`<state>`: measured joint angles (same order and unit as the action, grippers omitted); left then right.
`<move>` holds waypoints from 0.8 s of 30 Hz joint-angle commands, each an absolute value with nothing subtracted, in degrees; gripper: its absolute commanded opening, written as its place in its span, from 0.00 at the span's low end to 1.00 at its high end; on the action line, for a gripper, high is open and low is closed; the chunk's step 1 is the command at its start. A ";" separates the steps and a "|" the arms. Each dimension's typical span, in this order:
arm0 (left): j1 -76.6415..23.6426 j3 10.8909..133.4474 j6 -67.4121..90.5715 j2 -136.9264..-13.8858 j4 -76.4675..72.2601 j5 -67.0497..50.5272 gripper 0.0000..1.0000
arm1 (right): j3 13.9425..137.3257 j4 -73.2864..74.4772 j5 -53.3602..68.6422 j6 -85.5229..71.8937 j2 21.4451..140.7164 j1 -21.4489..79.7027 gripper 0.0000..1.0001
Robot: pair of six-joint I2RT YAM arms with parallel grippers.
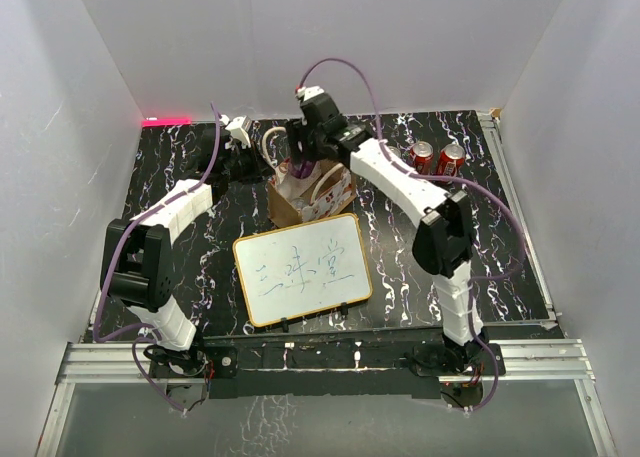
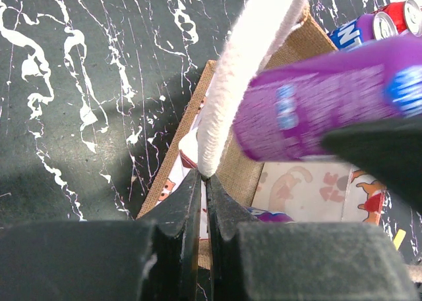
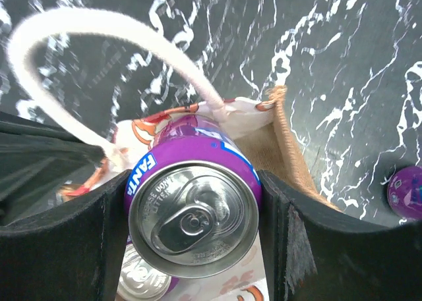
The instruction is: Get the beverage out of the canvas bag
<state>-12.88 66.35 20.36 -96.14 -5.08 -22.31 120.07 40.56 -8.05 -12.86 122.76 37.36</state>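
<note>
The tan canvas bag (image 1: pixel 290 205) stands behind the whiteboard. My left gripper (image 2: pixel 204 176) is shut on the base of one cream handle (image 2: pixel 244 57) at the bag's rim (image 2: pixel 241 169); in the top view the left gripper (image 1: pixel 245 157) is at the bag's left. My right gripper (image 3: pixel 194 182) is shut on a purple Fanta can (image 3: pixel 192 215), held by its sides above the open bag (image 3: pixel 290 149). The same can (image 2: pixel 316 110) shows tilted over the bag's mouth in the left wrist view. A second purple can (image 3: pixel 142 281) lies inside the bag.
A wood-framed whiteboard (image 1: pixel 302 267) lies in front of the bag. Two red cans (image 1: pixel 437 157) stand to the bag's right, and a purple can (image 3: pixel 405 192) stands on the table near them. White walls enclose the black marbled table (image 1: pixel 180 177).
</note>
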 commanded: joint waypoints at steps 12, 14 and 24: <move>-13.53 67.24 19.93 -96.34 -0.80 -24.15 0.00 | 102.19 18.34 3.85 -28.09 91.13 16.74 0.20; -13.47 67.35 20.02 -96.28 -0.70 -24.24 0.00 | 96.82 17.52 0.10 -26.61 86.80 14.98 0.20; -13.50 67.37 20.39 -96.02 -0.75 -24.61 0.00 | 68.34 16.03 -15.06 -20.07 73.93 13.05 0.14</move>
<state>-12.88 66.46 20.58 -96.14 -4.95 -22.74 74.94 23.38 -9.67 -22.28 75.81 13.04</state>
